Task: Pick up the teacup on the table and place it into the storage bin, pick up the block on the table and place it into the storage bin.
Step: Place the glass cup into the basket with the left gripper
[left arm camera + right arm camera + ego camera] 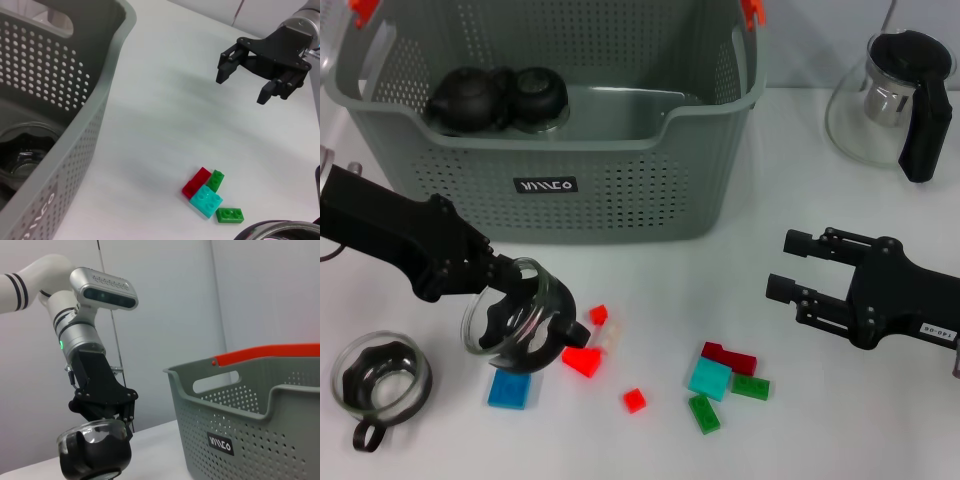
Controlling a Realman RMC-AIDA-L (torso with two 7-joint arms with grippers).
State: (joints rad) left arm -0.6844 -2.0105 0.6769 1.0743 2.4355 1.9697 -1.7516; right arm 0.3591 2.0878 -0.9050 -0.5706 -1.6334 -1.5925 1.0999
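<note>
My left gripper is shut on a glass teacup with a black insert, holding it tilted just in front of the storage bin, a grey perforated basket. The right wrist view shows this gripper with the teacup lifted beside the bin. A second glass teacup stands at the front left. A blue block and a red block lie under the held cup. My right gripper is open and empty on the right.
Dark teaware sits inside the bin. A cluster of red, cyan and green blocks lies in front of the right gripper. A small red block lies mid-front. A glass teapot with a black handle stands at the back right.
</note>
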